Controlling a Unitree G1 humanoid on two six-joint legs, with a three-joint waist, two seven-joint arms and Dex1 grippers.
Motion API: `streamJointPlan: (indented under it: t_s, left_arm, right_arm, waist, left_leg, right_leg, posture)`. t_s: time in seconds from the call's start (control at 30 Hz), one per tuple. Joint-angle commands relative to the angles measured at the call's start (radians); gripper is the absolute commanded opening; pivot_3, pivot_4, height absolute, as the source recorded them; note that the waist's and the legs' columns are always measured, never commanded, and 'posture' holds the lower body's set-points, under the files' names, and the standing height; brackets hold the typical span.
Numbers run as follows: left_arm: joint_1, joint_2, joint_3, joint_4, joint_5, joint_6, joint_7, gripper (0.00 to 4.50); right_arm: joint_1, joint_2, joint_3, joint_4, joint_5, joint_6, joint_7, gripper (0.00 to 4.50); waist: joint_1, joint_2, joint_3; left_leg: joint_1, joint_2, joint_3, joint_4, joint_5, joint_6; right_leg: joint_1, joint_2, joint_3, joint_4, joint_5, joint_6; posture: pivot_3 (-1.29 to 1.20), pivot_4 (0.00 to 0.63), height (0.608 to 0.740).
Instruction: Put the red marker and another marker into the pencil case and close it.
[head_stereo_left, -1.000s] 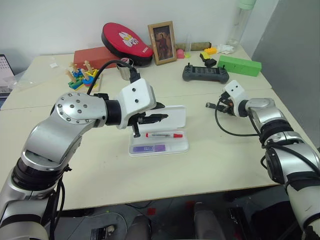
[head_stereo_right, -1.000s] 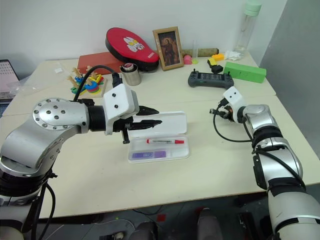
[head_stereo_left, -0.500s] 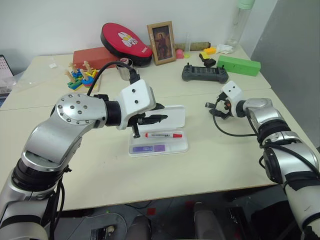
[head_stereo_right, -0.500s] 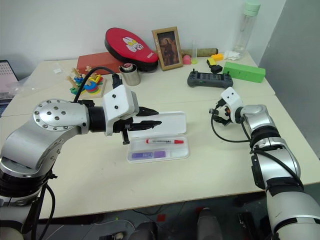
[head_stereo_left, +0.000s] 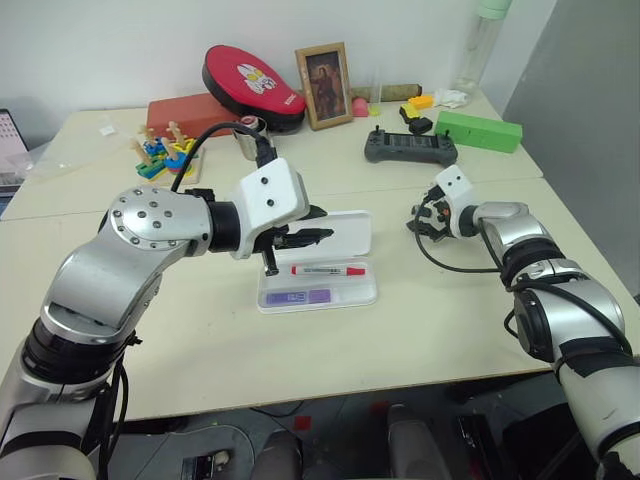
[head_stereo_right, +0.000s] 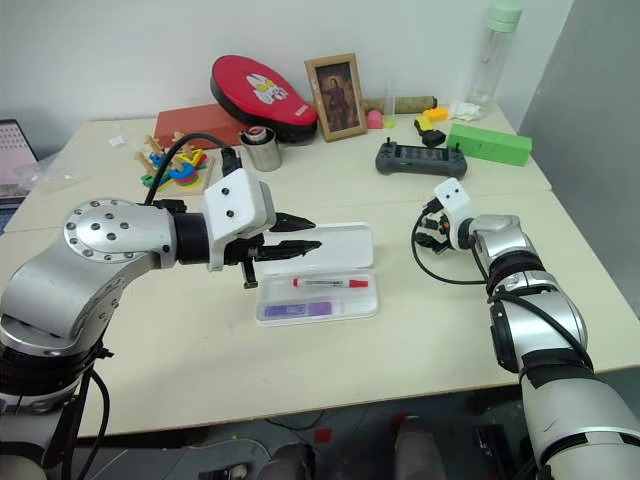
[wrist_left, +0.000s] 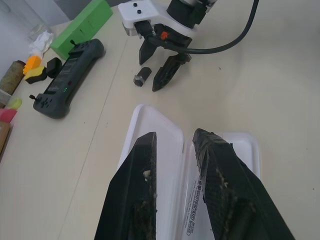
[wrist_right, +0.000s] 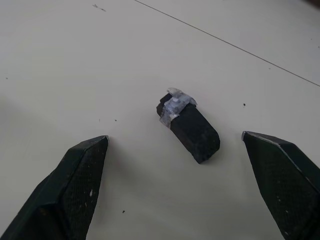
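Note:
The pencil case lies open at the table's middle, its lid folded back. In its tray the red marker lies lengthwise, and the short purple marker lies in the compartment in front of it. My left gripper hovers over the lid's left part, partly open and empty; the left wrist view shows its fingers above the lid. My right gripper stands open to the right of the case. It is low over the table, with a small black taped piece lying between its fingers.
A black controller and a green box lie at the back right. A framed picture, a red pad, a metal cup and a wooden toy stand along the back.
My right gripper has opened wider and shifted a little left, toward the case. The left arm, the case and both markers have stayed put.

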Motion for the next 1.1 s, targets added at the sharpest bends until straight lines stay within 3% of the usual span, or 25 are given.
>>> streamJointPlan:
  t_s: [0.03, 0.53, 0.77, 1.1]
  left_arm:
    - [0.002, 0.014, 0.043, -0.033, 0.008, 0.0, 0.012, 1.23]
    - [0.014, 0.017, 0.054, -0.047, 0.002, 0.009, 0.018, 1.23]
    - [0.017, 0.016, 0.057, -0.055, 0.0, 0.02, 0.022, 1.23]
    - [0.019, 0.012, 0.057, -0.059, -0.002, 0.024, 0.024, 1.23]
  right_arm:
    - [-0.026, -0.01, -0.021, -0.004, 0.004, -0.008, -0.007, 4.48]
    - [-0.029, 0.008, -0.046, 0.009, 0.003, -0.012, -0.051, 4.48]
    - [-0.033, 0.026, -0.052, 0.008, 0.007, -0.031, -0.076, 3.13]
    - [-0.035, 0.03, -0.057, 0.007, 0.007, -0.043, -0.085, 0.71]
  waist:
    - [0.0, 0.0, 0.0]
    - [-0.001, 0.0, 0.0]
    - [-0.001, 0.0, 0.0]
    - [-0.002, 0.0, 0.0]
  left_leg:
    - [0.0, 0.0, 0.0, 0.0, 0.0, 0.0]
    - [0.0, 0.0, 0.0, 0.0, 0.0, 0.0]
    - [0.0, 0.0, 0.0, 0.001, 0.0, 0.0]
    - [0.0, 0.0, 0.0, 0.002, 0.0, 0.0]
  right_leg:
    - [0.0, 0.0, 0.0, 0.0, 0.0, 0.0]
    - [0.0, 0.0, 0.0, 0.0, 0.0, 0.0]
    - [0.0, 0.0, 0.0, 0.001, 0.0, 0.0]
    - [0.0, 0.0, 0.0, 0.001, 0.0, 0.0]
  posture:
    - [0.0, 0.15, 0.74]
    - [0.0, 0.15, 0.74]
    - [0.0, 0.15, 0.74]
    - [0.0, 0.15, 0.74]
